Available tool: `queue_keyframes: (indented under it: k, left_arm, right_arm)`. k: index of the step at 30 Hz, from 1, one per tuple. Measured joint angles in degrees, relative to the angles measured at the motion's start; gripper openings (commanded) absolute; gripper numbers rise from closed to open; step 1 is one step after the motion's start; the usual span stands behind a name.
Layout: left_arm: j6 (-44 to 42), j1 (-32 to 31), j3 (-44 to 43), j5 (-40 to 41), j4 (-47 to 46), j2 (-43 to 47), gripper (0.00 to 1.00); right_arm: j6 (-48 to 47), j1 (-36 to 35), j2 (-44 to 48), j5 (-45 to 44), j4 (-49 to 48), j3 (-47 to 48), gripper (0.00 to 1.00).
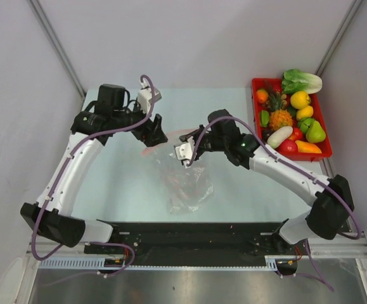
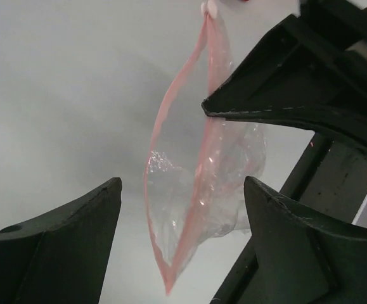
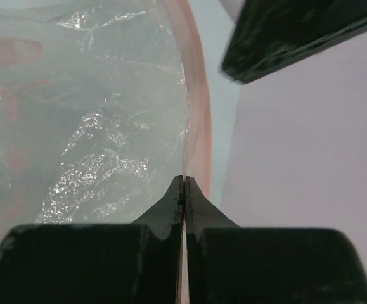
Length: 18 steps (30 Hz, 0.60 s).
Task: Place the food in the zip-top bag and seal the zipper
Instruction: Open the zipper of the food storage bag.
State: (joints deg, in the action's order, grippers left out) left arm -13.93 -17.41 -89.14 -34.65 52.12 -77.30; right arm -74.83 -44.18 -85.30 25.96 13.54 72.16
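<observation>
The zip-top bag (image 1: 186, 180) hangs from the right gripper above mid-table, its mouth edge lifted (its reddish markings are too blurred to read). The right gripper (image 3: 184, 180) is clamped tight on the pink zipper (image 3: 199, 114). The left gripper (image 1: 154, 134) hangs just beside the mouth, fingers spread, grasping nothing. The food (image 1: 291, 120) fills a red tray (image 1: 255, 82) at the far right corner, well apart.

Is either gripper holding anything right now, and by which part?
The right gripper is shut on the zip-top bag, pinching the pink-red zipper strip at its mouth edge. The left gripper is open and holds nothing.
</observation>
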Motion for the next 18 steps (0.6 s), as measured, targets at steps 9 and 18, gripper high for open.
queue_keyframes:
  k: [9, 18]
  left_arm:
    - [0.5, -1.5, -4.8, 2.7, 1.6, -3.6, 0.77]
    - [1.8, -1.3, -7.5, 4.2, 1.2, -4.2, 0.75]
  right_arm:
    - [-4.9, -1.9, 7.5, 1.3, -3.2, -2.8, 0.00]
    - [-8.0, -2.1, 8.4, 2.8, -3.2, -4.9, 0.00]
